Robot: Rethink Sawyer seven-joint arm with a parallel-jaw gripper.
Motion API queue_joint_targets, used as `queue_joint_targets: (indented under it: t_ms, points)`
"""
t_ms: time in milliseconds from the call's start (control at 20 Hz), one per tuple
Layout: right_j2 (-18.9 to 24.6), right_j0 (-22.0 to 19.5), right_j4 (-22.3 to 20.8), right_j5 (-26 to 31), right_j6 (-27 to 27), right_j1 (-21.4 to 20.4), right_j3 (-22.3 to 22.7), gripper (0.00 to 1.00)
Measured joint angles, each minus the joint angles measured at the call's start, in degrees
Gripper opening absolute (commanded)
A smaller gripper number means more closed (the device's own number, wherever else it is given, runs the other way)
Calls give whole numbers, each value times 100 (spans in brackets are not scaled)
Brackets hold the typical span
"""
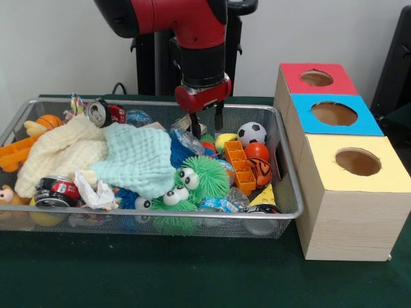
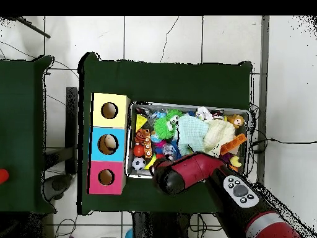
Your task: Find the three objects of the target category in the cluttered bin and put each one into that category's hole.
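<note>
Broadly, the wire bin (image 1: 282, 154) sits packed with toys just beside three boxes with holes: red (image 1: 316, 78), blue (image 1: 334, 113), yellow (image 1: 358, 162). Soft cloths (image 1: 138, 160) cover much; they would drape and snag. Which category is wanted I cannot tell. Small balls, like the soccer ball (image 1: 252, 133), look light and firm, best pinched across the middle. Above them, the gripper (image 1: 207, 123) hangs with its fingers parted and empty.
</note>
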Motion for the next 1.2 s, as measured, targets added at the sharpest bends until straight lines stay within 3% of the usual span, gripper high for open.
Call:
queue_joint_targets:
  t_ms: [400,1200]
  points:
    - [2,-16,2,0,0,-51,31,100]
    - [534,-554,887,393,0,-1145,607,100]
